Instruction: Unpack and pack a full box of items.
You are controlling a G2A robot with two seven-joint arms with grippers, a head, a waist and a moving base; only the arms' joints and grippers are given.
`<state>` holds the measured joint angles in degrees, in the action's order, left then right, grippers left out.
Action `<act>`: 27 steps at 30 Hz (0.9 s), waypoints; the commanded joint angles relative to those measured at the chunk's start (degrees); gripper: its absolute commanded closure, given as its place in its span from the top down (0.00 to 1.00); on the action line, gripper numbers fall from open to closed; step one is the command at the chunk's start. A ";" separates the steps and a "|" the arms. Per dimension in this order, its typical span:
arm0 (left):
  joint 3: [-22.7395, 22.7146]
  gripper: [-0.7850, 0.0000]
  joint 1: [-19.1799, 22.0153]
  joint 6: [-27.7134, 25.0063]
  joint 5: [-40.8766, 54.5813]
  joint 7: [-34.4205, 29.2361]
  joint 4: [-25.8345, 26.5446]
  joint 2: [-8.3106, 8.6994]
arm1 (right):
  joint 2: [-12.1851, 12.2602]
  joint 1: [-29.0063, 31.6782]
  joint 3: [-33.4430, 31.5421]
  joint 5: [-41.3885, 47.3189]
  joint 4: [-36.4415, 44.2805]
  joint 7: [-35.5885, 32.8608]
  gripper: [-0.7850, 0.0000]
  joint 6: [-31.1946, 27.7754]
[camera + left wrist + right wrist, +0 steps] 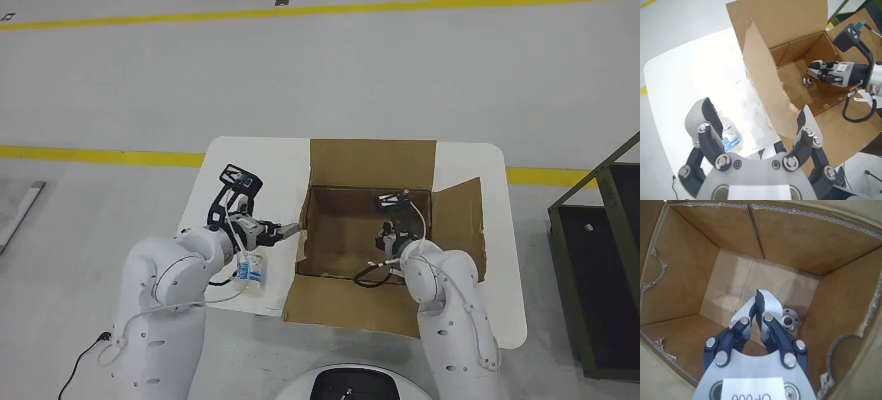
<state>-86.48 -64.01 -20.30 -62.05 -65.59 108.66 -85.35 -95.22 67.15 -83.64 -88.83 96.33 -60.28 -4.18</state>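
- The white table (250, 160) (687, 75) has a smooth top and rounded corners.
- A small clear plastic bottle (252, 270) (730, 136) with a blue and white label lies on its side near the table's 8 o'clock edge, just under the left forearm.
- The left arm is bent at the elbow, with the wrist levelled toward the box from its 9 o'clock side. The left gripper (290, 231) (755, 113) is spread wide with nothing in it. Its ribbed black pads (710, 113) are apart, and the raised flap stands just ahead of them.
- The cardboard box (370, 160) (761, 75) (687, 275) is brown corrugated board and sits at the table's middle. Its flaps are folded outward at 12, 3 and 6 o'clock. The edges are torn and ragged, and the side walls have half-round cut-outs.
- A round metal flange (807, 81) (789, 321), shiny with a centre bore and small bolt holes, lies on the box floor beside a wall.
- The right arm reaches down into the box from 5 o'clock. The right gripper (385, 240) (813, 70) (757, 300) has its pads pressed together on nothing, hanging just beside the flange.
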 commanded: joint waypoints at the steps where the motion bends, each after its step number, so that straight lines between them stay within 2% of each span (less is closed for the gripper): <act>1: 0.58 1.00 0.18 0.09 1.85 -1.18 0.12 0.19 | 0.14 -0.03 0.25 -0.38 -0.08 -0.27 0.00 0.12; 6: 2.95 1.00 2.41 1.06 6.92 -5.22 -2.20 0.53 | 0.42 -0.25 1.44 -2.21 -0.75 -0.36 0.00 0.93; 9: 5.47 1.00 4.18 1.74 3.75 -4.64 -3.99 0.71 | 0.55 -0.23 1.96 -2.53 -0.99 -0.04 0.00 1.36; 14: 9.30 1.00 6.67 6.15 -1.86 -3.59 -8.51 0.78 | 0.87 -0.32 2.41 -4.42 -0.93 -0.91 0.00 2.11; 15: 9.76 0.86 7.07 7.01 -2.60 -3.62 -9.32 0.79 | 0.94 -0.37 2.57 -5.19 -0.89 -1.71 0.00 2.23; 17: 10.42 0.36 7.81 8.64 -3.86 -3.36 -10.57 0.84 | 1.04 -0.59 3.17 -6.81 -0.40 -2.70 0.00 2.58; 18: 10.73 0.00 8.09 9.33 -4.19 -3.24 -11.14 0.85 | 1.09 -0.57 3.43 -7.58 -0.36 -3.30 0.00 2.78; 27: 11.25 0.00 9.26 11.66 -2.10 -4.17 -12.62 1.23 | 1.36 -0.48 4.84 -10.39 2.09 -6.01 0.00 3.77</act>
<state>-75.03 -54.81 -8.92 -64.75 -69.51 96.04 -84.19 -93.90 66.65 -78.78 -99.24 98.11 -66.16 -0.38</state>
